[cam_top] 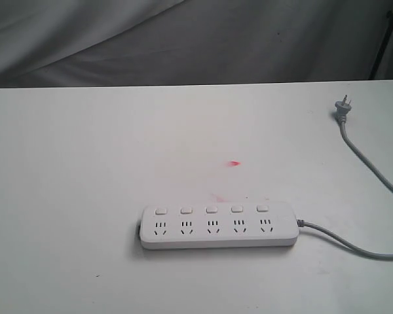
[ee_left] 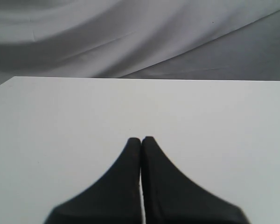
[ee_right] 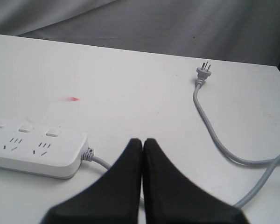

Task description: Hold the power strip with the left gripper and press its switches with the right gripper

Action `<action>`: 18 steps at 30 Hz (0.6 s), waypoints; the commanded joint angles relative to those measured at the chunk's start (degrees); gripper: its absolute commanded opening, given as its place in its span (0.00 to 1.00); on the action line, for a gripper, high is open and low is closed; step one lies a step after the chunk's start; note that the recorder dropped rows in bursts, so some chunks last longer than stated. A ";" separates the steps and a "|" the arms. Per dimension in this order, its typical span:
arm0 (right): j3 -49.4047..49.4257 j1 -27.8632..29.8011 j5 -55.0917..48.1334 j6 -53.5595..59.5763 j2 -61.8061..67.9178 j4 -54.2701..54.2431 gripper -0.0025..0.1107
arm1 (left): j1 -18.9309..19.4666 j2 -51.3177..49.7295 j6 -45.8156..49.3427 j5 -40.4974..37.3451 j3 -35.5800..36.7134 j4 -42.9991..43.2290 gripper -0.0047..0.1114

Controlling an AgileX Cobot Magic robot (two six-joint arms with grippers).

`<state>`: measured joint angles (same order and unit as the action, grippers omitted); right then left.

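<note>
The white power strip (cam_top: 217, 226) lies flat on the table, near its front edge and right of centre. Its switches (cam_top: 211, 210) form a row of small white buttons above the sockets. A grey cord (cam_top: 344, 242) leaves its right end. Neither gripper shows in the exterior view. My left gripper (ee_left: 141, 139) is shut on nothing, over bare table, and the strip is out of its view. My right gripper (ee_right: 142, 140) is also shut and empty, beside the cord end of the power strip (ee_right: 35, 149), where three switches (ee_right: 25, 129) show.
The grey cord (ee_right: 214, 135) loops back across the right side of the table to a grey plug (cam_top: 342, 108) near the far right edge. A small red mark (cam_top: 234, 163) sits on the white table (cam_top: 65, 196). Grey cloth hangs behind.
</note>
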<state>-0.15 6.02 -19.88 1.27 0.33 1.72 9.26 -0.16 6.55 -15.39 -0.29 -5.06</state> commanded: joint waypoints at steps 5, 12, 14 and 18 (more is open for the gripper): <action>0.15 -0.19 0.07 -0.06 -0.33 0.53 0.02 | 0.10 0.16 -0.13 -0.44 0.29 0.04 0.04; 0.15 -0.19 0.07 -0.06 -0.33 0.53 0.02 | 0.10 0.16 -0.01 -6.47 -1.21 0.04 0.04; 0.15 -0.19 0.07 -0.06 -0.33 0.53 0.02 | 0.10 0.16 -0.01 -7.60 -3.05 0.04 0.04; 0.15 -0.19 0.07 -0.06 -0.33 0.53 0.02 | 0.10 0.16 -0.01 -9.87 -7.11 -0.38 0.04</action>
<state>-0.15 6.02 -19.88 1.27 0.33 1.72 9.26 -0.16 6.55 -23.98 -4.73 -5.06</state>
